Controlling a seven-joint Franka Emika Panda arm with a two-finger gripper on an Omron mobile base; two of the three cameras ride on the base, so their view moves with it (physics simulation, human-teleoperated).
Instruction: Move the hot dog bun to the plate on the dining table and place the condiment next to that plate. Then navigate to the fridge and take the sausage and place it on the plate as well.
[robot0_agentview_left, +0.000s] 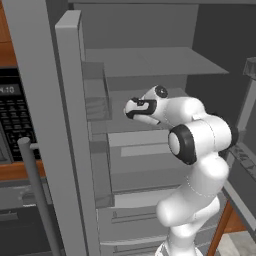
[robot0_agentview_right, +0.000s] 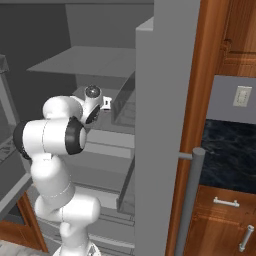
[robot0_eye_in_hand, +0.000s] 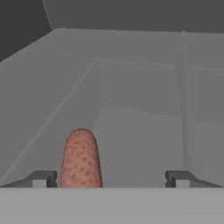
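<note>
Inside the open grey steel fridge (robot0_agentview_left: 150, 65), the short reddish-brown sausage (robot0_eye_in_hand: 81, 158) was found at seven o'clock between the spread, empty gripper (robot0_eye_in_hand: 111, 178) tips, not yet grasped.

Black microwave keypad (robot0_agentview_left: 15, 117) at left; wood cabinets (robot0_agentview_right: 220, 220), wall outlet (robot0_agentview_right: 243, 96), dark marbled countertop (robot0_agentview_right: 231, 152) at right.

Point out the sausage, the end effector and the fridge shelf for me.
sausage (robot0_eye_in_hand: 81, 158): hand view, middle of its speckled reddish-brown body.
end effector (robot0_eye_in_hand: 111, 178): hand view, midway between its two dark fingertips, which stand wide apart.
fridge shelf (robot0_agentview_left: 150, 61): left base view, flat top of the upper grey shelf.
</note>
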